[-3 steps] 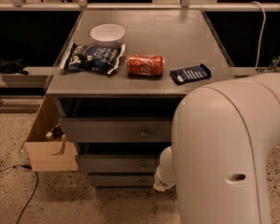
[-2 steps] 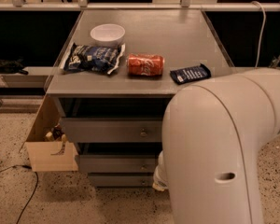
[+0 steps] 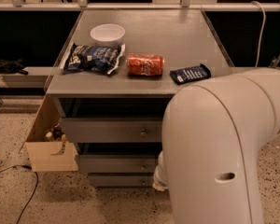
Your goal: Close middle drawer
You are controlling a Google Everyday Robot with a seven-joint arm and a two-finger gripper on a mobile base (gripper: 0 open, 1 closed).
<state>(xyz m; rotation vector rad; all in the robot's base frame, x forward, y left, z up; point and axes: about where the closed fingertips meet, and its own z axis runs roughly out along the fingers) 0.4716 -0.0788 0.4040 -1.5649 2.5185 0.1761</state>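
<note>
The grey cabinet (image 3: 144, 85) has three stacked drawers. The middle drawer (image 3: 113, 164) shows its flat front and small round knob (image 3: 143, 166), with a dark gap above it; its right part is hidden by my arm. The uppermost drawer (image 3: 107, 130) sits above it and the lowest drawer (image 3: 117, 180) below. My big white arm (image 3: 214, 148) fills the right foreground in front of the drawers. A white link (image 3: 160, 175) of it reaches down by the middle drawer's front. My gripper is partly hidden behind the arm.
On the cabinet top lie a white bowl (image 3: 107, 33), a dark chip bag (image 3: 92, 58), a red soda can (image 3: 145, 65) and a blue packet (image 3: 190, 73). An open cardboard box (image 3: 50, 149) stands on the floor at the left. A black cable (image 3: 29, 195) runs across the speckled floor.
My arm has swung left and nearer the camera, covering more of the drawers' right side. The drawers and the things on top have not visibly moved.
</note>
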